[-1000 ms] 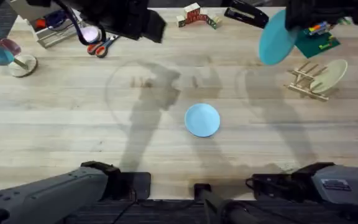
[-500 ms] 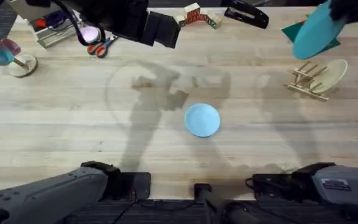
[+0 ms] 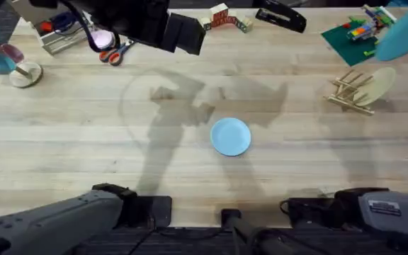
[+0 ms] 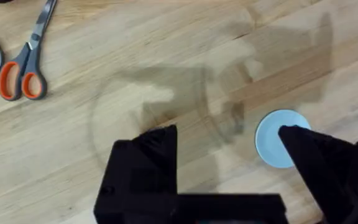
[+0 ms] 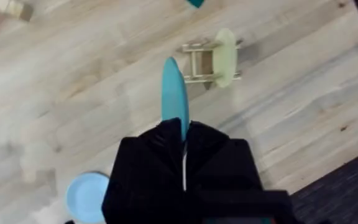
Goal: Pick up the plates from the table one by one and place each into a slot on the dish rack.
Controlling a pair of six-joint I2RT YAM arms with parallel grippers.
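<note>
— fingers on the right gripper (image 5: pixel 183 140)?
— pinched together on the teal plate (image 5: pixel 174 93), held edge-up in the air over the table (image 3: pixel 83 149), near the dish rack (image 3: pixel 347 94). from overhead the plate sits at the far right edge, just beyond the rack.
— anything in the rack?
— a pale cream plate (image 3: pixel 376 84) leaning in it.
— and the left gripper (image 4: pixel 229 140)?
— spread wide, holding nothing, high above the wood.
— the other plate?
— the sky blue plate (image 3: pixel 230 136) lies flat mid-table, well apart from the rack.

Plate (image 3: pixel 230 136) mid-table, rack (image 3: pixel 350 93) far right
</note>
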